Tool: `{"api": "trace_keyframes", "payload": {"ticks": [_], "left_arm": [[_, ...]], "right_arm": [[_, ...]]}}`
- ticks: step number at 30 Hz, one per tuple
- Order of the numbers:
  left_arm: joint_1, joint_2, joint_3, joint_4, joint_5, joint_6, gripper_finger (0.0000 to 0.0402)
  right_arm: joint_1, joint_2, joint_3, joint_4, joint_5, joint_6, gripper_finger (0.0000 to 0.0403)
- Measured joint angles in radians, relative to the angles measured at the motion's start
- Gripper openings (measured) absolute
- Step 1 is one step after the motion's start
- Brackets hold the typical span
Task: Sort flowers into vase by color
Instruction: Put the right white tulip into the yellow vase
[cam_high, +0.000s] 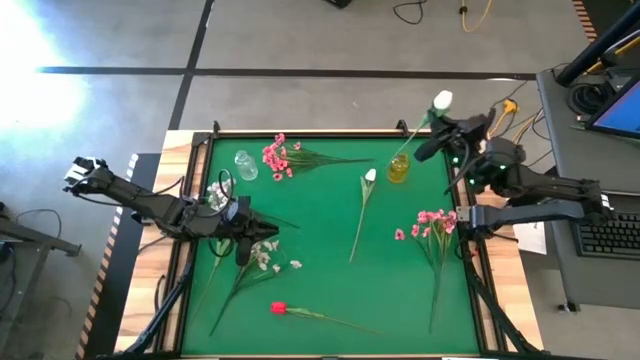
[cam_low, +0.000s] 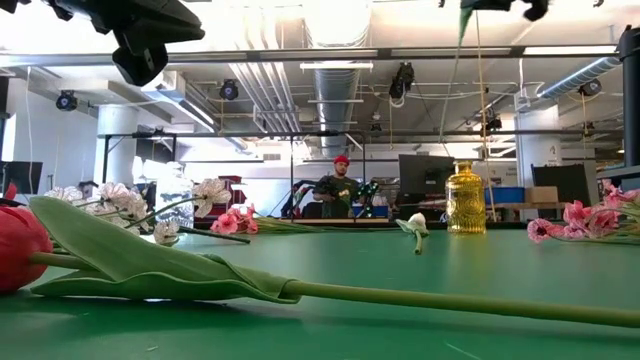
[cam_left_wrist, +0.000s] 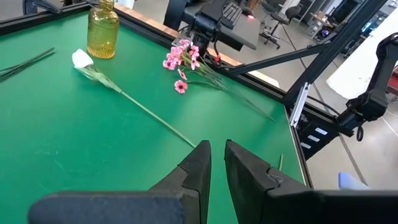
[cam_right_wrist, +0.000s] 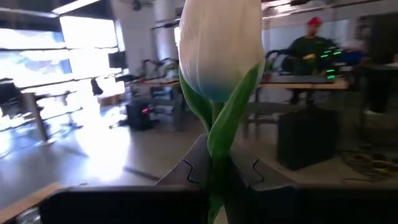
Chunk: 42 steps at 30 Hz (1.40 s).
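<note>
Gripping white tulip (cam_high: 441, 100) by stem, right gripper (cam_high: 437, 128) sits clamped shut near table's far right corner, bud raised above yellow vase (cam_high: 399, 168), stem hanging down toward vase mouth. Left gripper (cam_high: 262, 232) hovers nearly closed, empty, over white blossom sprays (cam_high: 262, 258). Second white tulip (cam_high: 369, 177) lies mid-mat. Pink sprays (cam_high: 277, 157) far side, more pink (cam_high: 434, 223) near right edge. Red bud (cam_high: 279, 308) near front. Clear vase (cam_high: 245, 165) far left.
</note>
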<state>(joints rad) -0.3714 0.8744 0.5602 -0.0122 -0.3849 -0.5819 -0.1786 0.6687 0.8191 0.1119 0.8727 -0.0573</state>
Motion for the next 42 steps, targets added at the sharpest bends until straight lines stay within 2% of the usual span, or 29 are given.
{"api": "trace_keyframes", "payload": {"ticks": [12, 28, 33, 42], "left_arm": [[0.000, 0.001, 0.000, 0.038, -0.012, 0.048, 0.0036], [0.000, 0.001, 0.000, 0.037, -0.010, 0.050, 0.0036], [0.000, 0.001, 0.000, 0.037, -0.010, 0.050, 0.0036], [0.000, 0.001, 0.000, 0.036, -0.017, 0.050, 0.0036]], "right_arm": [[-0.132, -0.025, -0.071, 0.006, 0.019, -0.037, 0.0013], [-0.141, -0.005, -0.144, 0.006, 0.003, 0.022, 0.0015], [-0.141, -0.005, -0.178, 0.006, -0.012, 0.067, 0.0046], [-0.140, -0.004, -0.188, -0.070, -0.020, 0.155, 0.0129]]}}
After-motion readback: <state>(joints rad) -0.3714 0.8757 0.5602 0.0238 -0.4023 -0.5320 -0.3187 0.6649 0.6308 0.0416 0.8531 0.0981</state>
